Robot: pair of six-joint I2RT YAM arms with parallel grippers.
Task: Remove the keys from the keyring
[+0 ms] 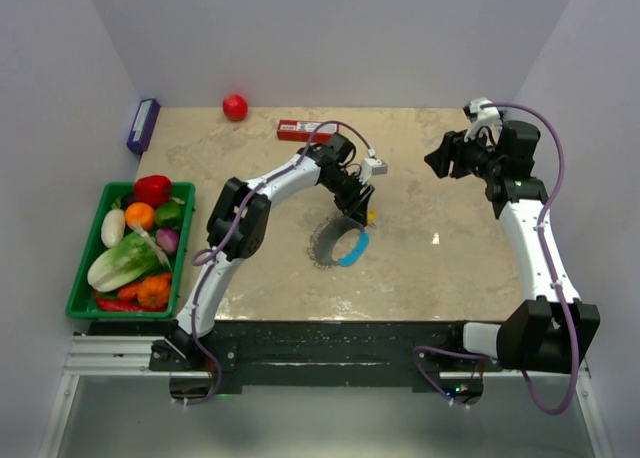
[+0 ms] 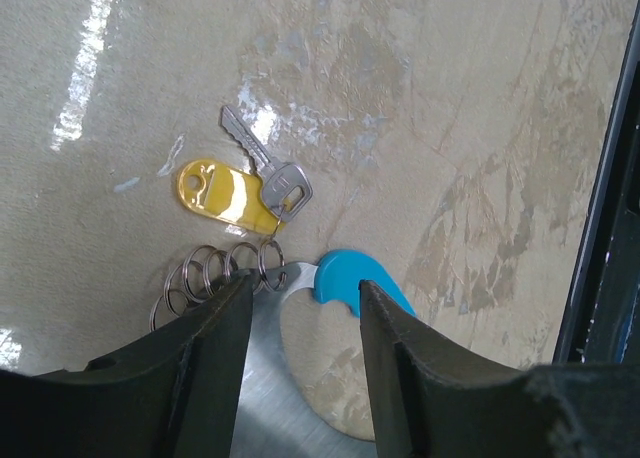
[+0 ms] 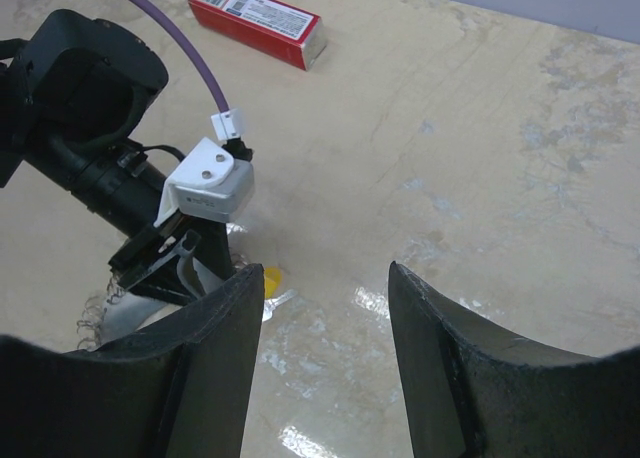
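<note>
Fingers (image 2: pixel 200 368) of your left hand (image 2: pixel 302 290) stand apart astride the keyring (image 2: pixel 345 276); that wrist view most clearly shows the silver key (image 2: pixel 283 186) and yellow tag (image 2: pixel 222 193) beside it. Your right hand (image 3: pixel 325 273) hangs open, empty.

Silver metal key (image 2: pixel 283 185) with yellow oval tag (image 2: pixel 222 193) lies flat, attached by small wire rings (image 2: pixel 215 271) to silvery, blue-tipped keyring loop (image 2: pixel 347 277).

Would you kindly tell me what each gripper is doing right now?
Left gripper: open, straddling the keyring.
Right gripper: open, empty.
</note>
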